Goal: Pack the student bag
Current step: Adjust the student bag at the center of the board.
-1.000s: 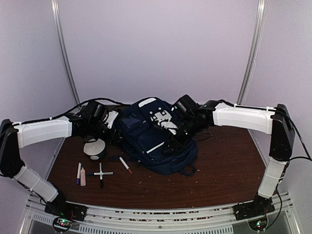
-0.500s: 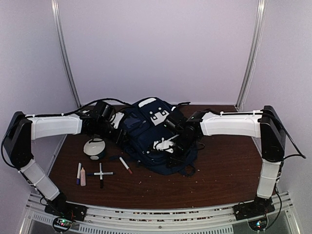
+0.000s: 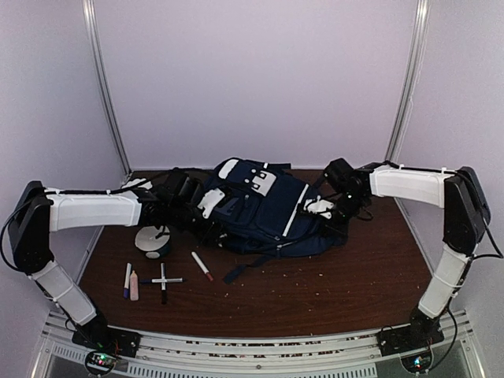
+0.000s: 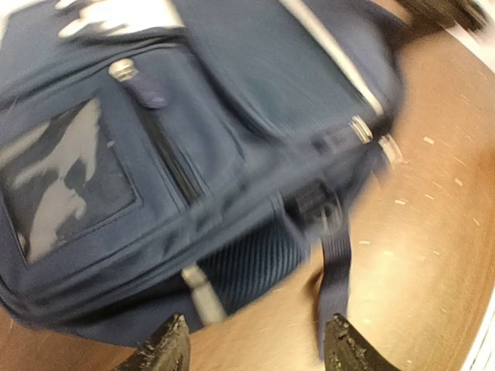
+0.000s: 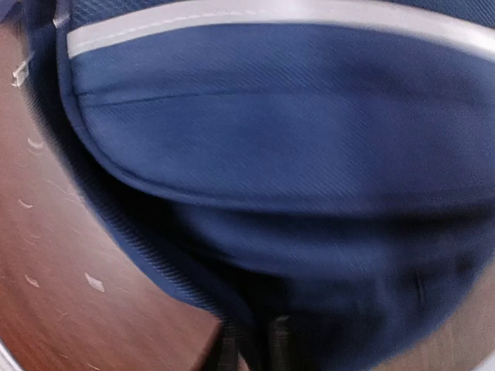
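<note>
So from the top camera, the student bag [image 3: 256, 213] just got yanked around: a second ago it sat bunched up nearer the front with the right arm draped over it, now it lies flatter and stretched out, further back and to the right. The right gripper [image 3: 321, 209] has swung out to the bag's right end and the left gripper [image 3: 211, 206] is pushed in against its left side. Looks to me like they're still positioning it, no packing yet, since the markers [image 3: 127, 279] are all still on the table [image 3: 354, 276]. Dark brown wood, speckled with crumbs, pale lilac walls all round.

Left wrist cam: fingertips [image 4: 166, 348] spread wide, nothing between them, the bag's clear-window pocket [image 4: 69, 178] just ahead and a loose strap [image 4: 334, 278] on the wood.

Right wrist cam: just blurry navy fabric and a white stripe [image 5: 271, 17] right up close. Can't tell if that pincer is closed on anything.
</note>
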Tool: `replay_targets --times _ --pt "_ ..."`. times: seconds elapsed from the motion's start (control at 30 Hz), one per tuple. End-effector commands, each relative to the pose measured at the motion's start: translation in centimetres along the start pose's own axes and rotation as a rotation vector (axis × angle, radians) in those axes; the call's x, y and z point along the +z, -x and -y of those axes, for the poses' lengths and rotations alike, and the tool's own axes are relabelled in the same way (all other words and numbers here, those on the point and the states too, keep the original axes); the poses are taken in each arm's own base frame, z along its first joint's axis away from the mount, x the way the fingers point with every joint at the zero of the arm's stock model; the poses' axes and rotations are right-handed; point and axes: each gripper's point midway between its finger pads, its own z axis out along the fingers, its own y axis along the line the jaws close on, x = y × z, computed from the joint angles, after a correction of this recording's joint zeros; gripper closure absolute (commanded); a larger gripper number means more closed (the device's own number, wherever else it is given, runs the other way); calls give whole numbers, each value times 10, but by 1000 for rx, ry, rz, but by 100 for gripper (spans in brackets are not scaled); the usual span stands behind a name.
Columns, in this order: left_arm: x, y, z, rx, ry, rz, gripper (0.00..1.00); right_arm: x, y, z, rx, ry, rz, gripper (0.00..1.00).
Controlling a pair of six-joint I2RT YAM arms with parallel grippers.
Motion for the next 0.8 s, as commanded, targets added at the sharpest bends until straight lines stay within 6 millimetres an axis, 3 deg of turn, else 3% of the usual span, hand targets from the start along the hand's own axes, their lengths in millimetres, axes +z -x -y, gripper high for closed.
replay_targets --times 0.0,0.1,0.17,0.37,0.47,0.77 --pt "0 21 30 184 -70 96 39 -34 -31 44 163 -121 -11 73" --pt "3 26 42 231 -92 121 40 -49 -11 24 273 -94 144 60" --pt "5 30 47 255 -98 135 40 -48 1 3 332 -53 232 58" --pt "10 32 43 247 -79 134 42 -10 16 -73 289 125 222 61" --pt "9 34 41 226 -64 150 42 4 23 -80 264 108 197 62" --pt "1 31 37 189 -35 179 44 34 43 -68 419 66 211 57"
